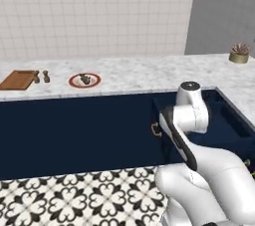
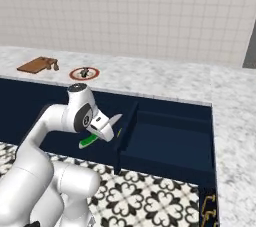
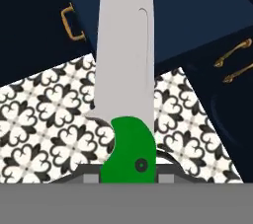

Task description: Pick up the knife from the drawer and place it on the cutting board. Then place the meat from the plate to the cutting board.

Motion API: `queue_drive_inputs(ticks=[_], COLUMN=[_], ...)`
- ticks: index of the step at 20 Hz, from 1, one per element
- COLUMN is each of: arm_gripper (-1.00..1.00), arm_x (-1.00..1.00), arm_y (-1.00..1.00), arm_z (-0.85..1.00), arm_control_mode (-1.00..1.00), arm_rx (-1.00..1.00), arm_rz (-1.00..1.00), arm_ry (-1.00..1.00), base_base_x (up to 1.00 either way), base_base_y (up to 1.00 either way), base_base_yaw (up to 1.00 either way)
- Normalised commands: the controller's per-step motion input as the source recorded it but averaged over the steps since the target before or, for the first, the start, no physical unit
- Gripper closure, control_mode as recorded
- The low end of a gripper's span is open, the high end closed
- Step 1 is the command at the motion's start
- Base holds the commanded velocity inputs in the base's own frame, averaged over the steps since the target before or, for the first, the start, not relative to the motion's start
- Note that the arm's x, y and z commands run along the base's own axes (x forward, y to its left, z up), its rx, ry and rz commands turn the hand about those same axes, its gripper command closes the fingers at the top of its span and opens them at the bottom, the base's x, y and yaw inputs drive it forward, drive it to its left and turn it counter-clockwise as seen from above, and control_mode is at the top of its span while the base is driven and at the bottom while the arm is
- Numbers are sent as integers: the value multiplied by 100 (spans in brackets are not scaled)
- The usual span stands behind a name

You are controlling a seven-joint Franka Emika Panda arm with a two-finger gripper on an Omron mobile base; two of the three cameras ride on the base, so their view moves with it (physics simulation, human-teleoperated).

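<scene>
— Reddish-brown wood first: the cutting board (image 2: 38,65) lies at the upper left of the right base view, with the plate (image 2: 84,74) and its meat (image 2: 85,72) just to its right on the marble counter (image 2: 165,81).

— And further right, at mid-frame, we have the knife (image 2: 91,140) out of the open drawer (image 2: 165,141). Our gripper (image 2: 100,133) pinches the green handle, fingers pressed onto it, blade running straight ahead in the hand view.

— So we carry it left, we judge. Best to lift above the counter edge before swinging, so the blade doesn't clip it.

— Agreed, and we should lay it flat on the board, away from the two shakers (image 2: 54,65) beside it, leaving room for the meat.
</scene>
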Motion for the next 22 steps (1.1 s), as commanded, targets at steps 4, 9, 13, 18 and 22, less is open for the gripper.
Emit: queue_drive_inputs(ticks=[4, 9, 13, 18, 22], arm_gripper=[100, 100, 100, 100, 100], arm_x=[0, 0, 0, 0, 0], arm_y=[0, 0, 0, 0, 0], arm_z=[0, 0, 0, 0, 0], arm_control_mode=[100, 100, 100, 100, 100], arm_rx=[0, 0, 0, 0, 0], arm_rz=[0, 0, 0, 0, 0], arm_ry=[0, 0, 0, 0, 0], base_base_x=[59, 85, 100, 73, 53], base_base_y=[100, 100, 100, 94, 7], base_base_yaw=[10, 3, -1, -6, -1])
